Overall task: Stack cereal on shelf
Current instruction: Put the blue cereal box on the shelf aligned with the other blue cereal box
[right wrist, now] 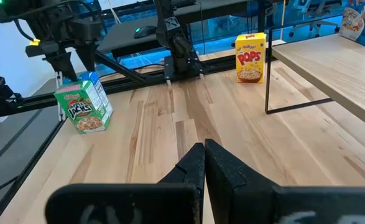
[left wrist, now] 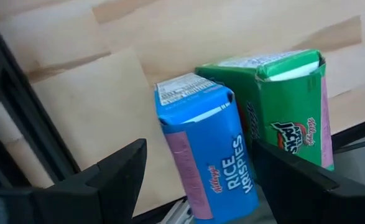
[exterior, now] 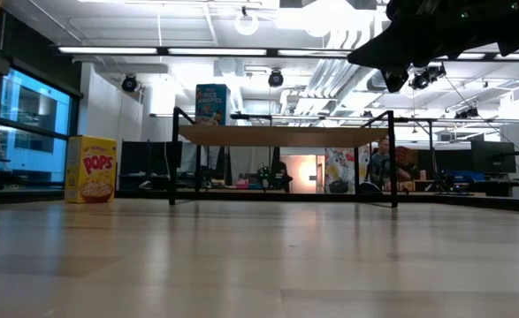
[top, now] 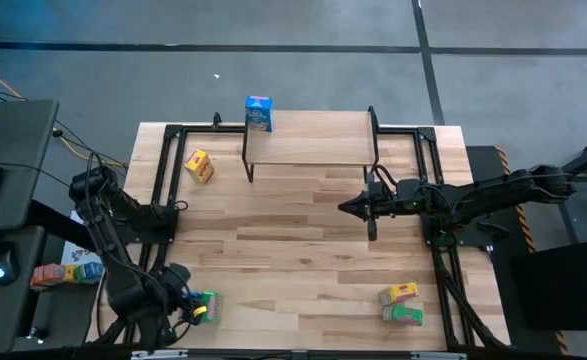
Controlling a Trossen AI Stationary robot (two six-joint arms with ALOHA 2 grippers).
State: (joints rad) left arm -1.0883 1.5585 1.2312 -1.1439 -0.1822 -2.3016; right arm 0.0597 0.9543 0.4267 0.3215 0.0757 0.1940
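One blue cereal box [top: 258, 113] stands at the shelf [top: 313, 139] top's far-left corner, rest of board bare. Left gripper [left wrist: 194, 177], jaws wide open, straddles a blue box [left wrist: 207, 155] touching a green box [left wrist: 288, 112] by table's near-left edge. Right gripper [right wrist: 204, 165], jaws closed, hovers mid-table w/ open room around. Yellow box [top: 200, 166] sits left of shelf; yellow/green pair [top: 401, 303] near-right.

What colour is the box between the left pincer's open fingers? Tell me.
Blue, the Rice Krispies box, seen best in the left wrist view.
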